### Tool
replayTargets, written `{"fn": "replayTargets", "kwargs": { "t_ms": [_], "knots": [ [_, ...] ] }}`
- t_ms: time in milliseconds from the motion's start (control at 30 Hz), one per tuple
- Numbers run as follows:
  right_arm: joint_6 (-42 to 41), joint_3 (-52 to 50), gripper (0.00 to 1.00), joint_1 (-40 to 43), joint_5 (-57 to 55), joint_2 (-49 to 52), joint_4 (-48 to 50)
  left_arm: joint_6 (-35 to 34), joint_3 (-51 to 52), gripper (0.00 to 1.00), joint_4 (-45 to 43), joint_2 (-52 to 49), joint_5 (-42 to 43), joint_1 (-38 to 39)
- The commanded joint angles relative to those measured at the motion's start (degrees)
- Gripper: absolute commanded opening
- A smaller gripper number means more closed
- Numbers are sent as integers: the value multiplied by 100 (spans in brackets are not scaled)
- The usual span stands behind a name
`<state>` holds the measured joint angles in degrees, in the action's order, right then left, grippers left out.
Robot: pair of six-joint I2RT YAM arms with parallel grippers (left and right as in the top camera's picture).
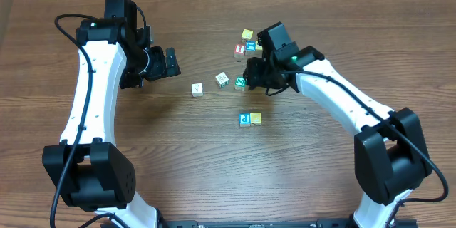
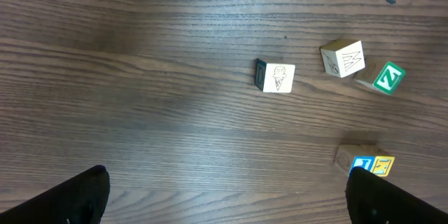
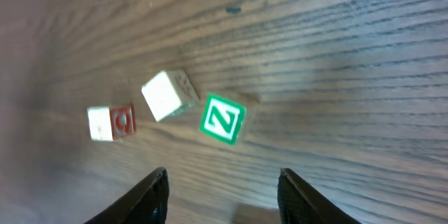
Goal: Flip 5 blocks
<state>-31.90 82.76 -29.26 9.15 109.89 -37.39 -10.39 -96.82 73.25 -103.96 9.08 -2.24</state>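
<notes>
Right gripper (image 3: 222, 197) is seen at the lower edge of its wrist view, fingers apart and nothing clamped. Just above it, a green Z is read on the green block (image 3: 222, 119). A white block (image 3: 168, 94) lies just beside it at the left, and a red-faced block (image 3: 112, 122) further left. Open table (image 3: 364, 77) is left at the right. Farther off, the left gripper (image 1: 173, 62) is held wide apart, upper left overhead.

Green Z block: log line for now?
green Z block: loose, not gripped | right gripper: open, empty, near it | left gripper: open, empty
</notes>
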Motion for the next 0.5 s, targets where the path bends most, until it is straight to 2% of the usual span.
{"fn": "replayTargets", "kwargs": {
  "t_ms": [0, 333, 467],
  "knots": [
    [-776, 92, 52, -254, -745, -9, 179, -57, -116, 100, -2, -74, -57, 2],
    [-922, 92, 53, -1027, -2675, 520, 673, -57, -116, 100, -2, -74, -55, 2],
    [-905, 90, 53, -1064, -2754, 708, 881, -57, -116, 100, -2, -74, -55, 2]
  ]
}}
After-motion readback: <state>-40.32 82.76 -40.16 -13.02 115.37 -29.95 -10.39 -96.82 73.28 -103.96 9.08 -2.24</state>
